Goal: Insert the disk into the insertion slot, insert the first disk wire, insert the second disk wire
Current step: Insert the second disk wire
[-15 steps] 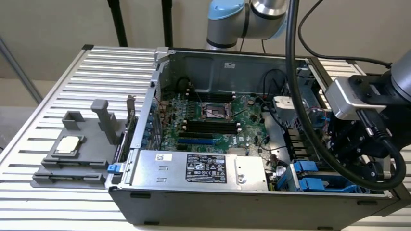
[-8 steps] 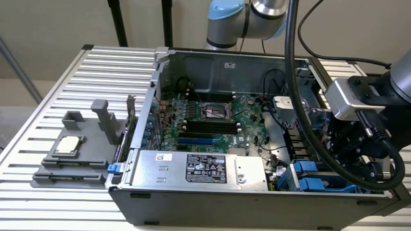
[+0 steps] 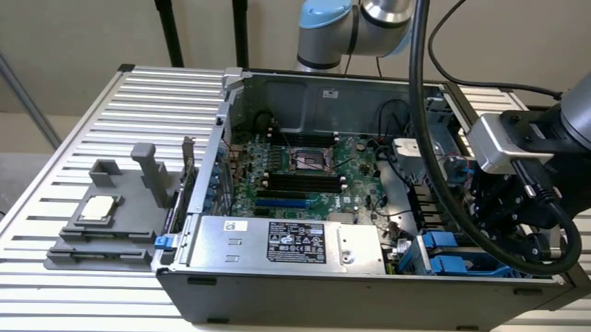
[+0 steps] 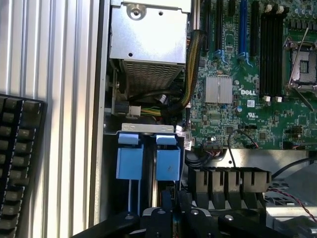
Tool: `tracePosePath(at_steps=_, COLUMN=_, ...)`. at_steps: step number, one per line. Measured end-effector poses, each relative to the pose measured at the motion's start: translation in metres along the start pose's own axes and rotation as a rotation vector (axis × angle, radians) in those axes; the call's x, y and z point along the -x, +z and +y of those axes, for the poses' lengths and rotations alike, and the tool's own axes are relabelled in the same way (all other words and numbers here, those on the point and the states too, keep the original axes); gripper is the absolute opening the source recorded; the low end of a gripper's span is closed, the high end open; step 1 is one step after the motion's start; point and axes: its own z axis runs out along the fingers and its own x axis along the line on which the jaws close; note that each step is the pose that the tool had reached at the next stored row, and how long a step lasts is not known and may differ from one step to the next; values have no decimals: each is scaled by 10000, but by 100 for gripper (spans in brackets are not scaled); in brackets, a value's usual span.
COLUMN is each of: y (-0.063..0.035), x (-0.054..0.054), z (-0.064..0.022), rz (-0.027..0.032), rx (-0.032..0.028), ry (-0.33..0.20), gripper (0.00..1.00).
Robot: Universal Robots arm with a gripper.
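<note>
Pincer (image 3: 517, 238) is hovering over the drive cage at the exterior view's right end of the open computer case (image 3: 369, 294), and its fingers are nearly closed, but I cannot tell whether they are pinching anything. Blue carrier tabs (image 4: 148, 158) are sitting in the insertion slot (image 4: 148, 130) just beside the power supply (image 3: 286, 242), so the disk is probably lying there, its body hidden. Loose cables (image 4: 190, 69) are crowding that bay and could be snagging the pincer if it drops off-line.

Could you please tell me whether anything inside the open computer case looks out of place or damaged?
Nothing stands out. The green motherboard lies flat in the case, the power-supply box sits square along the near wall, and the blue drive carriers stand side by side in the drive cage, with the hand just above them.
</note>
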Motion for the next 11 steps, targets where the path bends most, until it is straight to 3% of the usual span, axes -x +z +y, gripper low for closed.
tracePosePath(at_steps=11, y=32, x=-5, z=-1, rz=-26, rx=0, ry=-1, gripper=16)
